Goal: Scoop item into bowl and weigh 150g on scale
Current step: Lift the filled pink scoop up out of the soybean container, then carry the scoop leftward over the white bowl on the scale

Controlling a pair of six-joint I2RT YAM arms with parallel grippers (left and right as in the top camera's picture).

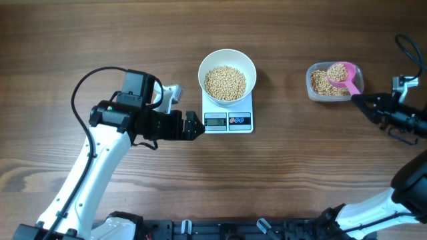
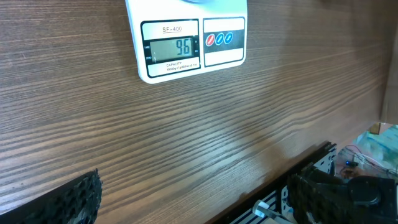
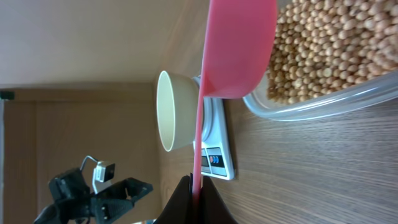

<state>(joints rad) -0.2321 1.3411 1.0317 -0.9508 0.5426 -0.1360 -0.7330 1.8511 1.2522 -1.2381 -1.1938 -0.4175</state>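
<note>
Right gripper (image 1: 357,99), jaws pressed together, pinches the handle end of a pink scoop (image 1: 351,81). Left gripper (image 1: 199,127), spread wide and empty, hovers just beside the scale (image 1: 228,121), whose display reads 96. On the scale, well to the left of the pinching jaws, sits the white bowl (image 1: 208,63), part-filled. Just ahead of those jaws lies a clear plastic container (image 1: 309,83), with the loaded scoop head over it. Tan beans (image 1: 225,82) look light, hard and smooth, likely to roll; carrying them probably means gripping the stiff handle and keeping the scoop level.
</note>
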